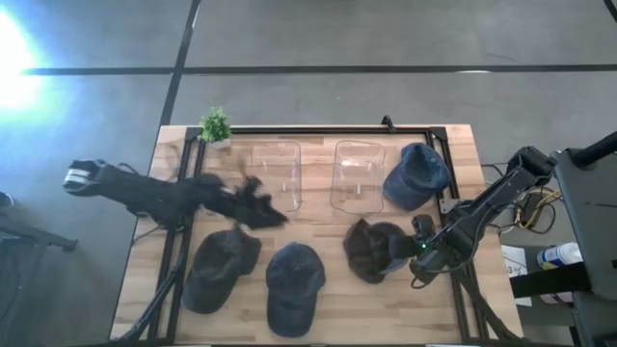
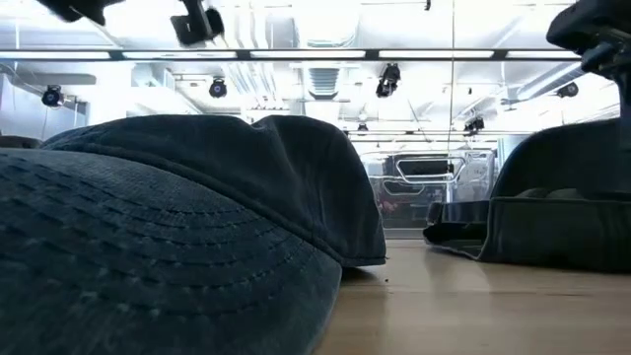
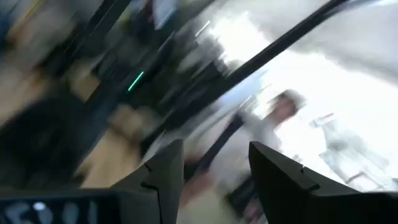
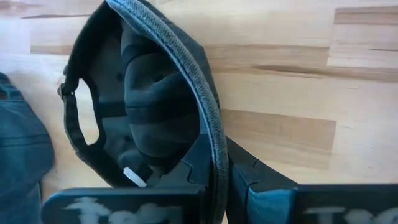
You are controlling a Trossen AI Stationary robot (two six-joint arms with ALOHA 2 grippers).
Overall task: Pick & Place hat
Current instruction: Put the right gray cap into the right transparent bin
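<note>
Right gripper (image 1: 413, 253): lower right of the high view, fingers clamped on the rim of the dark hat (image 1: 371, 249), one finger inside it and one outside.
Left gripper (image 1: 258, 205): centre-left, blurred, above the table (image 1: 328, 313); fingers (image 3: 165, 177) parted with nothing between them.
Other hats: charcoal hat (image 1: 220, 268) and navy hat (image 1: 294, 286) lower centre; blue hat (image 1: 415, 175) upper right.
Open room: bare wood between the hats and along the lower edge.
Two clear bins (image 1: 358, 175): upper centre.
Hard to make out: left wrist view smeared; low view partly blocked by the navy hat's brim.
</note>
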